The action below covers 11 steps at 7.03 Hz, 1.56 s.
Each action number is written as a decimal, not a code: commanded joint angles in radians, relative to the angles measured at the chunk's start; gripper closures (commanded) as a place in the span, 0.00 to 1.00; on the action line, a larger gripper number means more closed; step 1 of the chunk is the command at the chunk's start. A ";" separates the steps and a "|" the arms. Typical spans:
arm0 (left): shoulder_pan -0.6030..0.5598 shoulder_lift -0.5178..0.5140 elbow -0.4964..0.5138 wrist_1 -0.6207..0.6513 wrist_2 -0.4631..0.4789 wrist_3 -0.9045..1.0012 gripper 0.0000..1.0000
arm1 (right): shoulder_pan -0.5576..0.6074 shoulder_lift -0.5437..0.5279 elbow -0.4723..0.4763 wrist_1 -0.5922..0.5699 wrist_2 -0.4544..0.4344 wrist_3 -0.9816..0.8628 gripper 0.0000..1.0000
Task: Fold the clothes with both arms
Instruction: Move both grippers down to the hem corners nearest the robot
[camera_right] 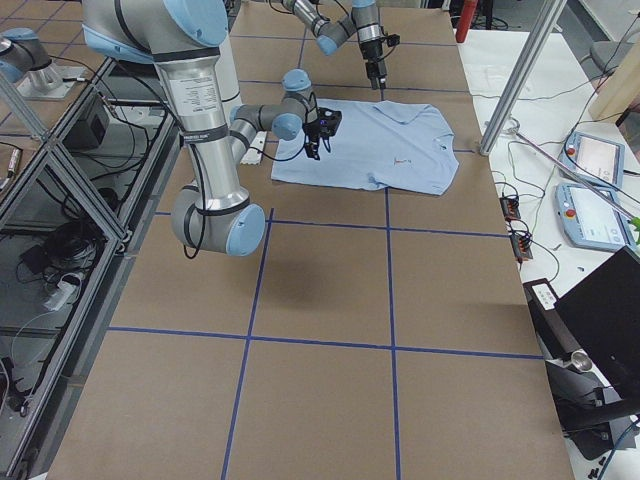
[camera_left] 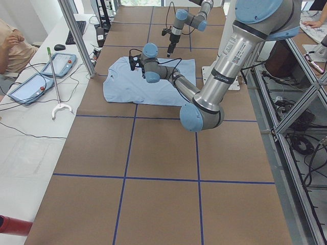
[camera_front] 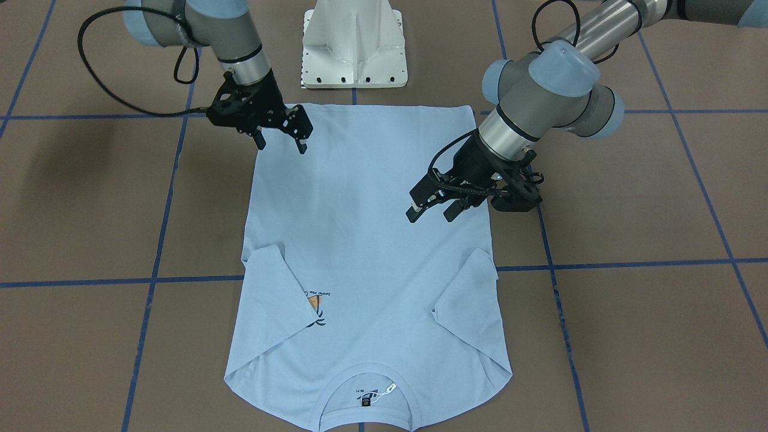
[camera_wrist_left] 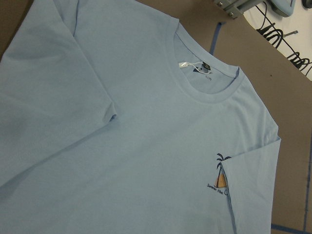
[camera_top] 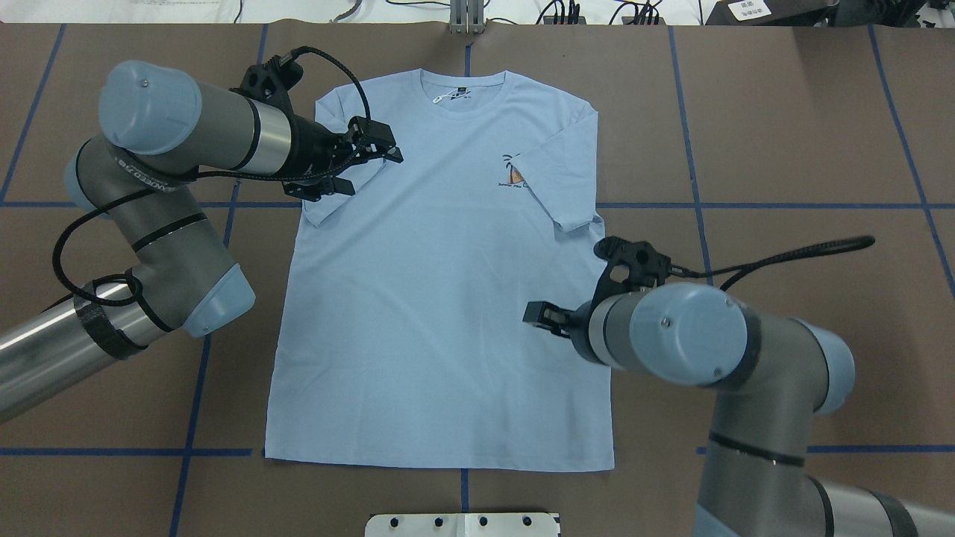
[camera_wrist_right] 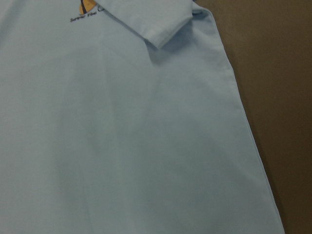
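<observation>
A light blue T-shirt (camera_wrist_right: 122,146) fills most of the view, lying flat with only faint, soft wrinkles in the cloth. At the top a short sleeve (camera_wrist_right: 146,19) lies folded in over the body, its hemmed corner pointing down and casting a thin shadow. Just left of it, at the upper edge, part of the print (camera_wrist_right: 87,10) shows: an orange patch, a dark stroke and a line of small script too blurred to read. The shirt's side edge (camera_wrist_right: 243,126) runs down and rightward, with bare brown table (camera_wrist_right: 273,73) beyond it.
</observation>
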 commanded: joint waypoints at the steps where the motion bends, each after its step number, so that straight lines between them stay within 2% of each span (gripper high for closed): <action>1: 0.008 0.007 -0.015 -0.006 0.006 0.004 0.03 | -0.161 -0.037 0.058 -0.124 -0.100 0.290 0.03; 2: 0.009 0.010 -0.014 -0.006 0.009 0.004 0.03 | -0.217 -0.087 0.058 -0.127 -0.140 0.360 0.03; 4: 0.018 0.009 -0.007 -0.007 0.011 0.005 0.04 | -0.249 -0.129 0.057 -0.128 -0.142 0.419 0.04; 6: 0.023 0.010 -0.003 -0.006 0.014 0.005 0.04 | -0.282 -0.152 0.057 -0.128 -0.146 0.453 0.11; 7: 0.023 0.010 -0.003 -0.006 0.016 0.005 0.04 | -0.292 -0.150 0.055 -0.128 -0.148 0.453 0.18; 8: 0.024 0.010 -0.001 -0.006 0.035 0.005 0.04 | -0.299 -0.150 0.054 -0.127 -0.148 0.453 0.32; 9: 0.024 0.012 -0.003 -0.006 0.043 0.005 0.04 | -0.298 -0.150 0.052 -0.127 -0.149 0.456 0.59; 10: 0.024 0.012 -0.003 -0.006 0.045 0.004 0.04 | -0.298 -0.149 0.057 -0.127 -0.146 0.477 0.98; 11: 0.024 0.012 -0.004 -0.004 0.045 0.004 0.04 | -0.296 -0.149 0.060 -0.127 -0.143 0.477 1.00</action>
